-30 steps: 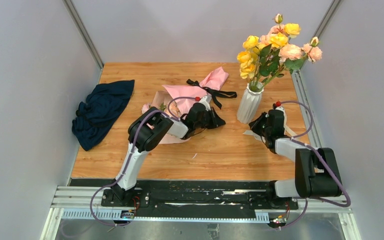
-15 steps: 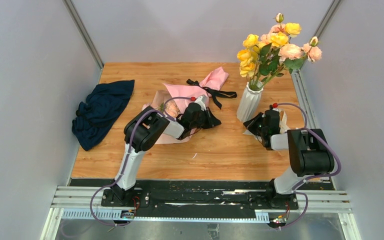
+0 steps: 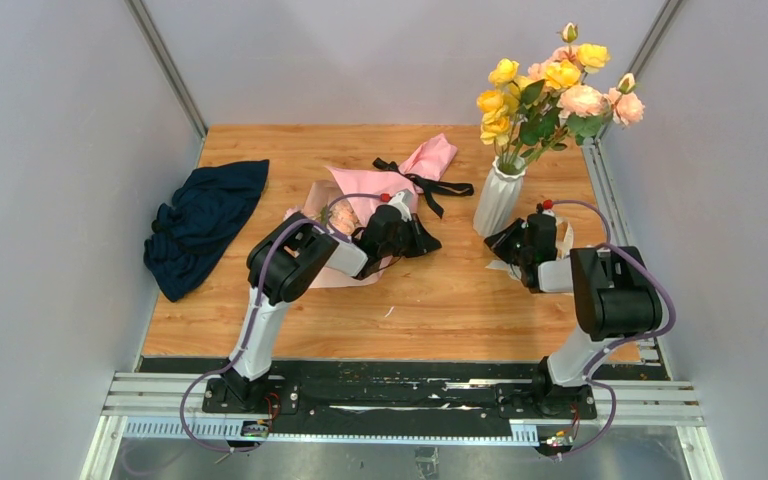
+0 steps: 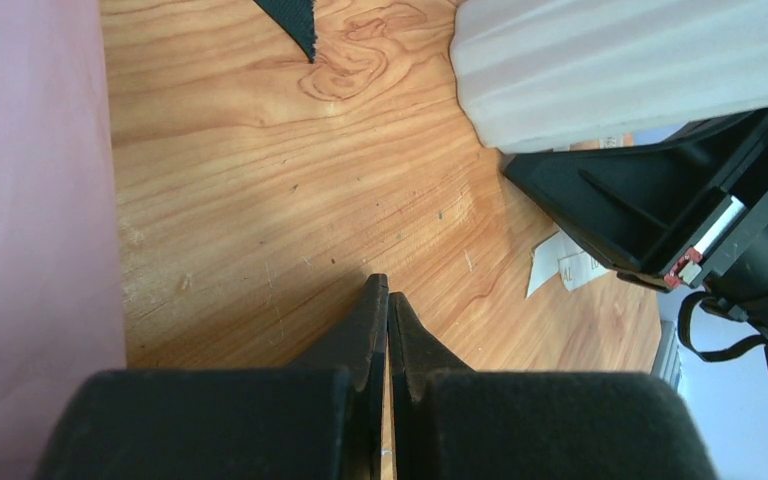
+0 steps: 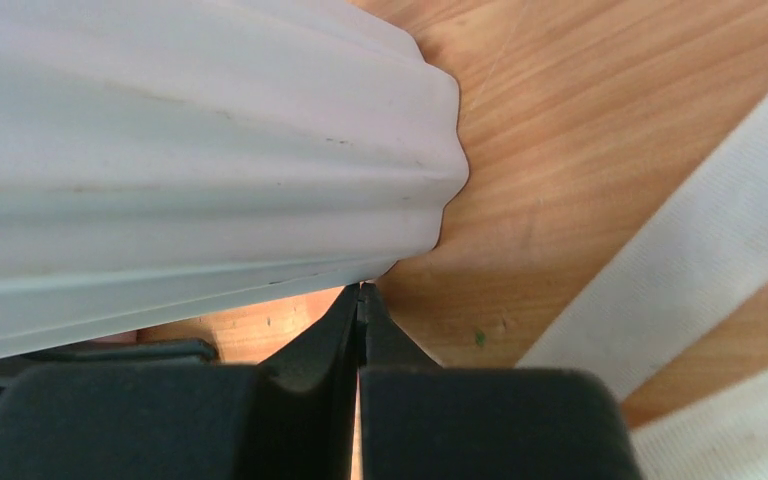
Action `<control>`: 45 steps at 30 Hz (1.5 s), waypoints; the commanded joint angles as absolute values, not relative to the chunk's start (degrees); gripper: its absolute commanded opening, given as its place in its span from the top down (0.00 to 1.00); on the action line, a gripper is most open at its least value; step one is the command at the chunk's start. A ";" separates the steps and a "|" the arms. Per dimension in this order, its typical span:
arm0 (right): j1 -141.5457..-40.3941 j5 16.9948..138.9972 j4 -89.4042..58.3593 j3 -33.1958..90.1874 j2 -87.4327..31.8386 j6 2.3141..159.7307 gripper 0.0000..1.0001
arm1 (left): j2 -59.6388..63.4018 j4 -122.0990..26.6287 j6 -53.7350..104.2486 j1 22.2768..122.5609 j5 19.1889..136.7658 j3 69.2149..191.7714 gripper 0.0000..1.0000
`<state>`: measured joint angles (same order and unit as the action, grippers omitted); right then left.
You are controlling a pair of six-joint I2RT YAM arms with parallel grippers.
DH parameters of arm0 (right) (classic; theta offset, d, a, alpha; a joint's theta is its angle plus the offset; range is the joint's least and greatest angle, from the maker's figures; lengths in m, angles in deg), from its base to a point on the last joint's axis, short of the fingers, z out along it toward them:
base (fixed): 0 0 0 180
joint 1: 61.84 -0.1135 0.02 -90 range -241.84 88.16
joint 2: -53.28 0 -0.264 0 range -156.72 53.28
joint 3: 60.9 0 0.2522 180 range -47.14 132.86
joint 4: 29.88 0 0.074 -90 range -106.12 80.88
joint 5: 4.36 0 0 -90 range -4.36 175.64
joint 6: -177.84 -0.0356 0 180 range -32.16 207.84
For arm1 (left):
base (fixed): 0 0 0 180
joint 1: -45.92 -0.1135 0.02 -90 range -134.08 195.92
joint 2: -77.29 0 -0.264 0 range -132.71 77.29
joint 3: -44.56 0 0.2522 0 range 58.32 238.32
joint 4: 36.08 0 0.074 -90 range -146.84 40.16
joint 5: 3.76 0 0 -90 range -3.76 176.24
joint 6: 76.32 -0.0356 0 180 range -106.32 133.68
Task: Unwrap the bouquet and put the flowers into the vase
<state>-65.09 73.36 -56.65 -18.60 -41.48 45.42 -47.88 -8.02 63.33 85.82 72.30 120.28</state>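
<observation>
Top view: wood table (image 3: 440,300) inside grey walls (image 3: 50,200), with a dark blue cloth (image 3: 205,220) bunched at the left edge. I see the bouquet (image 3: 360,195) lying flat mid-table. Its long axis runs near-left to far-right, with the end tied by black ribbon (image 3: 430,185) at far-right and the open end near-left, partly hidden by my left arm. Right of it the vase (image 3: 498,200) stands holding yellow and peach roses (image 3: 550,80). The left gripper (image 3: 422,240) sits low between bouquet and vase, and the right gripper (image 3: 495,243) is low at the vase's near side. Left wrist: fingers pressed together, nothing held, over bare wood. The pink paper (image 4: 30,200) fills the left edge, with the vase foot and right gripper ahead and a white paper scrap (image 4: 560,270) beside them. Right wrist: jaws closed and empty, tips right at the vase foot, can't tell if touching. White strips (image 5: 700,220) lie on the wood to the right.
</observation>
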 commanded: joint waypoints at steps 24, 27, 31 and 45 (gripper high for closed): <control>-65.54 76.52 -49.03 2.12 -54.94 46.70 1.00 | -39.45 -14.95 58.82 83.76 72.63 112.34 1.00; -65.53 76.75 -48.50 3.60 -56.63 46.84 1.00 | -38.53 -14.95 58.61 83.71 72.36 111.96 1.00; -65.53 76.86 -48.20 5.44 -58.96 46.77 1.00 | -37.33 -15.26 58.34 83.62 72.10 111.61 1.00; -64.77 77.80 -46.36 11.35 -64.14 46.39 1.00 | -34.51 -15.97 58.25 83.20 71.21 110.97 1.00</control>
<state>-65.07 75.59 -50.14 9.98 -61.61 45.71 -36.10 -15.73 59.13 83.83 71.82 111.56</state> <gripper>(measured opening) 0.004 0.008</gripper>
